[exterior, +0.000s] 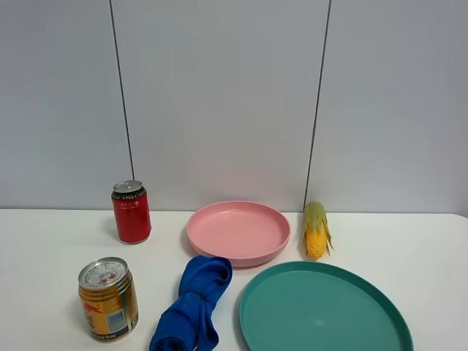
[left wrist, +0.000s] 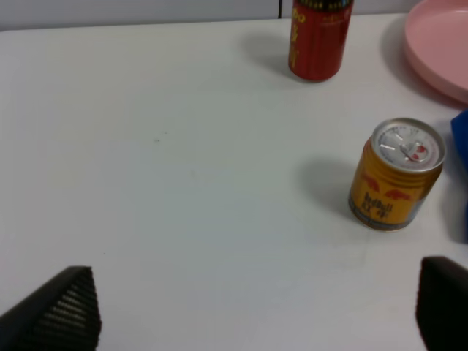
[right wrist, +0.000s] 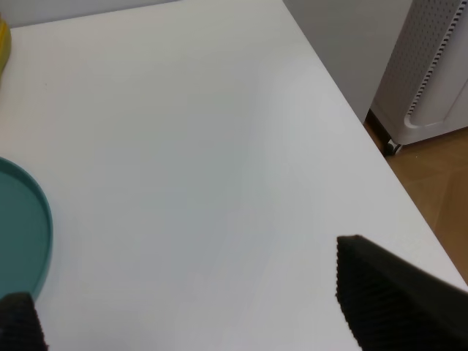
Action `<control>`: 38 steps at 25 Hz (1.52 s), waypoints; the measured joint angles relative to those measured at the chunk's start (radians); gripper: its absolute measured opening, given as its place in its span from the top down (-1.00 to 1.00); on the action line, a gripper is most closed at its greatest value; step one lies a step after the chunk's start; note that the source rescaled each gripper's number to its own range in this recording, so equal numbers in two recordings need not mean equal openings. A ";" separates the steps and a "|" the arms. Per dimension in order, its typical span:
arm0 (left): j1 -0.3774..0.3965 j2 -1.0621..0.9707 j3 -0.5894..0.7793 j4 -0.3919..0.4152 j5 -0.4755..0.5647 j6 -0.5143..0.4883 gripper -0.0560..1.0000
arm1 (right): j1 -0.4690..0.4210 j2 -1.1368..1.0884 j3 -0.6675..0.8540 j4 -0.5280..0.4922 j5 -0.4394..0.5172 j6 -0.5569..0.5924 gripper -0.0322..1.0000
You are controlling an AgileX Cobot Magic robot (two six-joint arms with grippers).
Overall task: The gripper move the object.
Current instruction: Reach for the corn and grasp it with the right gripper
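The object, a toy corn cob [exterior: 316, 230] with yellow kernels and green husk, lies on the white table right of the pink plate, near the back wall. Neither gripper shows in the exterior high view. In the left wrist view my left gripper [left wrist: 254, 311] hovers open over bare table, its black fingertips [left wrist: 66, 311] wide apart, with the gold can ahead of it. In the right wrist view my right gripper [right wrist: 197, 303] is open above the table's right side, nothing between its fingers. A yellow sliver of the corn [right wrist: 3, 40] shows at that view's edge.
A red can [exterior: 131, 212] stands at the back left and a gold can [exterior: 108, 298] at the front left. A blue cloth [exterior: 194, 303] lies between the gold can and a teal plate [exterior: 322, 314]. A pink plate [exterior: 238, 232] sits behind. The table's right edge [right wrist: 380, 157] drops to the floor.
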 joint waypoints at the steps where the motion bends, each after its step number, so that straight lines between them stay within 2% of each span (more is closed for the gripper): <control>1: 0.000 0.000 0.000 0.000 0.000 0.000 -1.00 | 0.000 0.000 0.000 0.000 0.000 0.000 -0.60; 38: 0.000 0.000 0.000 0.001 0.000 0.000 -1.00 | 0.000 0.004 -0.010 0.010 -0.005 0.000 -0.60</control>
